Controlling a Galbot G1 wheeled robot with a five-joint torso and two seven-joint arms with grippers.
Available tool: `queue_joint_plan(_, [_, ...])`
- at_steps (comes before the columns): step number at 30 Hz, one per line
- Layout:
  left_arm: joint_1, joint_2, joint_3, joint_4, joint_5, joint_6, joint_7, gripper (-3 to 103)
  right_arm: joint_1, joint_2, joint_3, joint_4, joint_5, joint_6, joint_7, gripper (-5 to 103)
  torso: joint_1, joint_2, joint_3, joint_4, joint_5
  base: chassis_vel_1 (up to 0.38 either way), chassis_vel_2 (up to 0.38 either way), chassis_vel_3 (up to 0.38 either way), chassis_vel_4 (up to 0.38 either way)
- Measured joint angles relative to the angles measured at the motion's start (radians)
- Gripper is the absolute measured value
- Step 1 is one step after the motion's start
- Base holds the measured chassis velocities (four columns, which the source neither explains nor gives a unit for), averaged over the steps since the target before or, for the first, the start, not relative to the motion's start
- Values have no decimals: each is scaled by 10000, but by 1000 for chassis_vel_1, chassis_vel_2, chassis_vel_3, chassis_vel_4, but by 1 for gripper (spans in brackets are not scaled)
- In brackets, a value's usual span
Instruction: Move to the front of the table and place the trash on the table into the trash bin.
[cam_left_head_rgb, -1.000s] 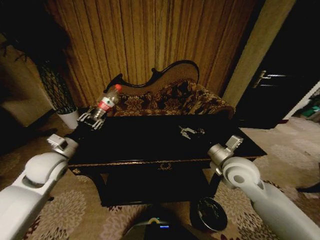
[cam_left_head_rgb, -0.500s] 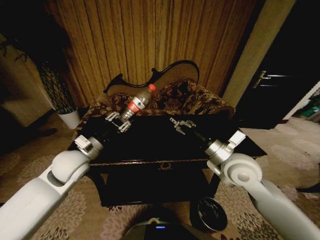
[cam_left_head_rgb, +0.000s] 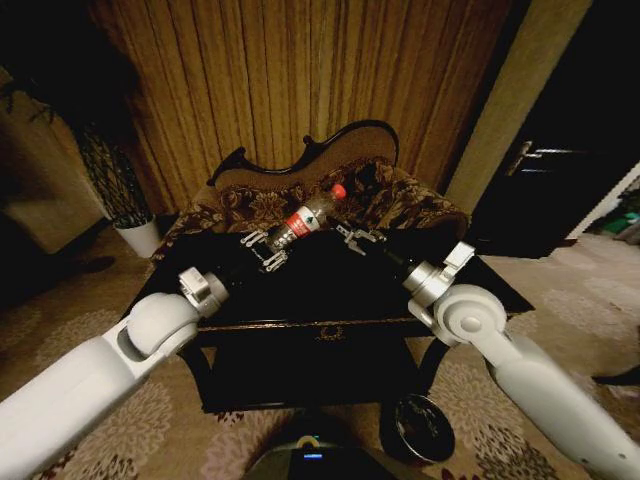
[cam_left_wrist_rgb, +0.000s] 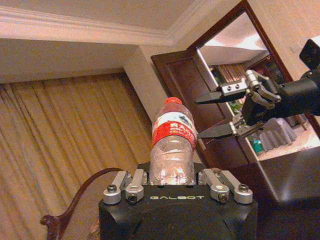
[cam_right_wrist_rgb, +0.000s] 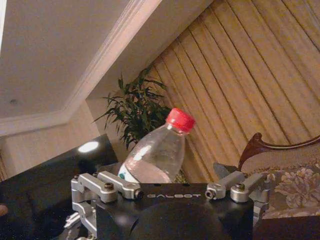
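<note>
A clear plastic bottle (cam_left_head_rgb: 303, 220) with a red label and red cap, the trash, is held tilted above the far middle of the black table (cam_left_head_rgb: 330, 290). My left gripper (cam_left_head_rgb: 265, 250) is shut on its lower end; in the left wrist view the bottle (cam_left_wrist_rgb: 172, 142) stands up between the fingers. Just to the bottle's right my right gripper (cam_left_head_rgb: 352, 238) is open, with its tips close to the bottle but apart from it. The right wrist view shows the bottle (cam_right_wrist_rgb: 157, 152) close ahead. The trash bin (cam_left_head_rgb: 420, 428), round and dark, stands on the carpet by the table's front right leg.
A carved-back patterned sofa (cam_left_head_rgb: 330, 190) stands directly behind the table against the curtains. To the left, by the far corner, is a white plant pot (cam_left_head_rgb: 140, 237). At the right there is a dark door (cam_left_head_rgb: 560, 150). Patterned carpet surrounds the table.
My left gripper has carried the bottle rightward from the table's far left corner to its far middle. The right gripper has moved back and left toward it.
</note>
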Motion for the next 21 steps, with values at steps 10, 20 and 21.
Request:
queue_joint_plan(10, [-1349,-174,1265,438,-152,52,-9,39,68,12,-121,-29,-69,-38,-7,100,0,0,-1,0,0,0,0,0,0])
queue_joint_plan(20, [-1961,-337,2157,378,-242,205,-27,39,69,46,-93,-45,-132,-45,-4,100,0,0,0,0,0,0,0,0,0])
queue_joint_plan(21, [-1963,-337,2215,344,-241,212,-36,39,73,46,-93,-45,-135,-44,-3,100,0,0,-1,0,0,0,0,0,0])
